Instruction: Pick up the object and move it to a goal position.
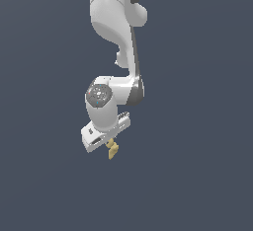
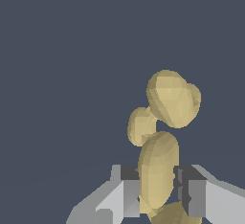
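My arm (image 1: 116, 37) comes down from the top centre of the exterior frame, white and jointed, and my hand (image 1: 109, 142) sits just below the middle of that frame, tilted so its flat white body slants from lower left to upper right. The object (image 1: 112, 149) shows there as a small tan-yellow lump poking out from under my hand, a little below and right of the hand's body, against plain dark blue-grey with nothing else around it. In the wrist view I see it far larger: the object (image 2: 160, 165) is a knobbly tan-yellow piece with rounded lobes, one big lobe in the centre-right of the frame, a smaller one just left of it, and a long oval lobe running down to the bottom edge. That long lobe passes between my two grey fingers (image 2: 130, 196), which stand at the bottom of the frame, one on each side of it, closed in until both pads meet its sides. So my hand is drawn nearly together, with only the object's thickness between the fingers, and it has hold of the object. I cannot tell from either view whether the piece touches any tabletop; the background is one even colour.
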